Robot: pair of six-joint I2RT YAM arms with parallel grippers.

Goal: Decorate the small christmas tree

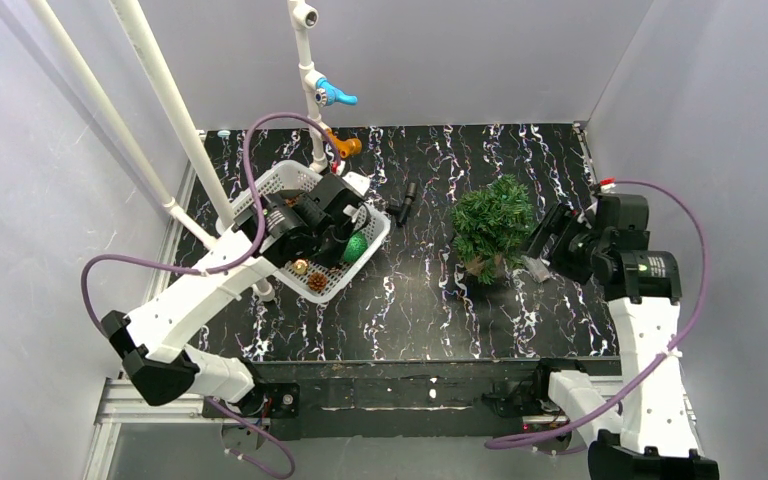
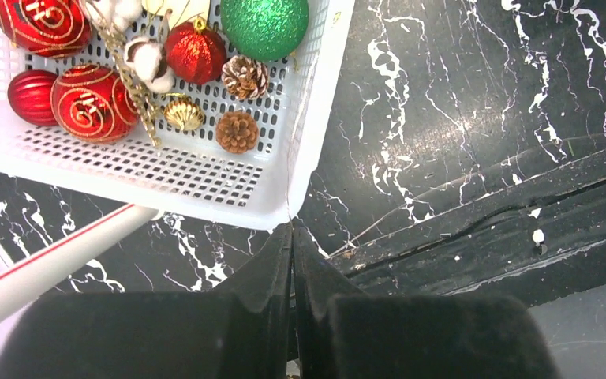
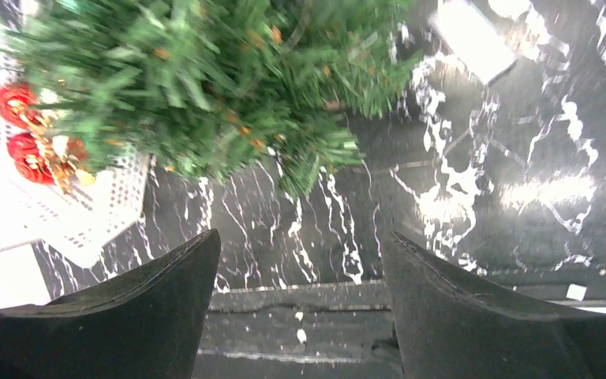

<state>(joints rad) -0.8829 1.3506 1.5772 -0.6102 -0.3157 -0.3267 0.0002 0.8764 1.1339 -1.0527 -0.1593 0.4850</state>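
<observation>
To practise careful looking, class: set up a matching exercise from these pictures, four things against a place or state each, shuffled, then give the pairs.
1 left gripper
2 right gripper
3 small christmas tree
4 green ball

A in the white basket
B open
C shut
D on the black table

Pairs: 1-C, 2-B, 3-D, 4-A.

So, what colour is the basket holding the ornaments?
The basket is white; the left wrist view shows it best.
</observation>
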